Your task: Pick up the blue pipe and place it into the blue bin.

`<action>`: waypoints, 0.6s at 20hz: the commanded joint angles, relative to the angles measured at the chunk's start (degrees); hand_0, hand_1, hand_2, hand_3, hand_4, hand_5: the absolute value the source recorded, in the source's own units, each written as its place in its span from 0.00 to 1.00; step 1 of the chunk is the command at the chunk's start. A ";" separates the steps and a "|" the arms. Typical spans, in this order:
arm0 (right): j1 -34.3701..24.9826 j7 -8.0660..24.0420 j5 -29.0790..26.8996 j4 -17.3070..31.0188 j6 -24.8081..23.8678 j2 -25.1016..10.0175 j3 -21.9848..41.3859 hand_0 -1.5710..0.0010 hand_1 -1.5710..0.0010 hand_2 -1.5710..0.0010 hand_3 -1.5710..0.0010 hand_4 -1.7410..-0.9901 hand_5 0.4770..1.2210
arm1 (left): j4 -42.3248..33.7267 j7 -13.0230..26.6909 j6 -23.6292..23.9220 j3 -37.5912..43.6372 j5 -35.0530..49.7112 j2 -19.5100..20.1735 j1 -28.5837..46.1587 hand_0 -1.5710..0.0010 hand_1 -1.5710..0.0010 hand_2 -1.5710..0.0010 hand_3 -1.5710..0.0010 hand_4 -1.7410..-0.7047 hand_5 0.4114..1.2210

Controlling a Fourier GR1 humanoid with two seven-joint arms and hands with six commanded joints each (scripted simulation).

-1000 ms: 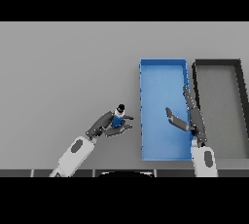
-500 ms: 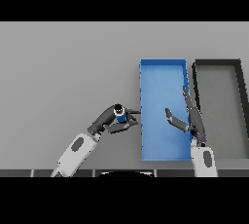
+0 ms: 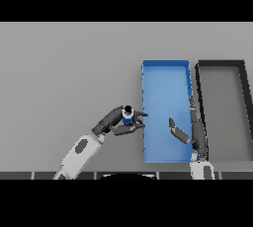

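On the grey table (image 3: 64, 73), the wide left part of the surface is seen bare of other things. Toward the middle, the left arm is brought in from the lower edge and slanted up to the right. At its end, the left hand (image 3: 117, 121) is closed round the blue pipe (image 3: 127, 118), with fingers curled behind it and the thumb laid along its near side. The pipe is seen as a short blue piece with a dark top end turned toward the camera; it is held upright or nearly so, and whether it is lifted clear of the table cannot be told. The pipe is placed just beside the left wall of the blue bin (image 3: 147, 122), outside it, and the fingertips of the left hand are reached as far as that wall, which stands between the pipe and the bin's floor.

Further right, the blue bin is laid lengthwise, running away from the robot, and its floor is seen to hold no pipe. Over its near right part, the right hand (image 3: 193, 133) is held with fingers straight and the thumb spread off to the left, nothing being grasped. The fingers are stretched along the bin's right wall.

Just beside the blue bin, on the far right, a dark grey bin (image 3: 199, 97) of like shape is set, parallel to it, the two being separated by a narrow strip of table.
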 commanded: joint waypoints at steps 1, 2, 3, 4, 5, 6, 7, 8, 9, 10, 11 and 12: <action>4.20 0.06 2.48 -2.61 -3.13 2.46 1.14 1.00 1.00 1.00 1.00 0.80 0.22 | 0.20 -0.02 -0.24 0.52 0.20 0.06 -0.05 0.00 0.00 0.00 0.00 0.27 1.00; 8.90 -0.43 5.16 -5.10 -6.30 5.25 2.53 1.00 1.00 1.00 1.00 0.77 0.22 | 0.39 0.14 -0.28 0.65 -0.15 -0.19 -0.17 0.00 0.00 0.00 0.00 0.27 1.00; 14.30 -1.51 8.20 -7.57 -9.63 8.55 4.57 1.00 1.00 1.00 1.00 0.74 0.22 | 0.40 0.36 -0.22 0.89 -0.39 -0.41 -0.15 0.00 0.00 0.00 0.00 0.27 1.00; 17.45 -1.03 9.66 -9.10 -11.52 10.36 5.36 1.00 1.00 1.00 1.00 0.73 0.22 | 0.81 -0.36 -0.69 1.19 -0.52 -0.27 0.05 0.00 0.00 0.00 0.00 0.26 1.00; 19.25 -0.71 10.95 -10.52 -12.59 11.30 6.11 1.00 1.00 1.00 1.00 0.74 0.22 | 0.70 -0.72 -1.49 1.56 -0.38 0.12 -0.05 0.00 0.00 0.00 0.00 0.26 1.00; 20.32 -1.38 11.35 -12.07 -13.02 11.90 6.77 1.00 1.00 0.99 1.00 0.74 0.22 | 0.43 -0.94 -1.97 1.11 -0.62 -0.08 0.64 0.00 0.00 0.00 0.00 0.26 1.00; 20.90 -4.52 7.48 -13.78 -10.79 11.44 6.96 1.00 1.00 0.97 1.00 0.73 0.23 | 0.86 -0.38 -2.21 1.33 -0.97 -0.43 -0.05 0.00 0.00 0.00 0.00 0.26 1.00; 20.33 -4.85 3.73 -15.42 -7.87 11.29 7.58 1.00 0.99 0.96 1.00 0.72 0.22 | 0.73 -0.08 -2.36 1.47 -0.99 -0.80 -0.02 0.00 0.00 0.00 0.00 0.26 1.00; 20.16 -3.97 0.53 -17.67 -4.45 10.28 8.35 1.00 0.99 0.94 1.00 0.72 0.20 | 0.49 -0.13 -2.56 1.59 -0.98 -1.14 0.08 0.00 0.00 0.00 0.00 0.26 1.00; 20.04 0.60 -1.13 -18.88 -1.45 8.93 8.86 1.00 0.98 0.93 1.00 0.71 0.18 | 0.41 -0.07 -2.72 1.54 -1.29 -1.59 -0.14 0.00 0.00 0.00 0.00 0.26 1.00; 19.42 4.81 -2.47 -20.08 1.60 7.47 9.59 1.00 0.98 0.92 1.00 0.70 0.17 | -0.11 0.26 -3.13 1.86 -0.99 -1.51 -0.02 0.00 0.00 0.00 0.00 0.26 1.00; 17.02 7.90 -3.93 -20.25 3.72 6.54 9.42 1.00 0.98 0.92 1.00 0.69 0.17 | 0.08 0.11 -3.17 1.87 -1.45 -1.67 0.31 0.00 0.00 0.00 0.00 0.26 1.00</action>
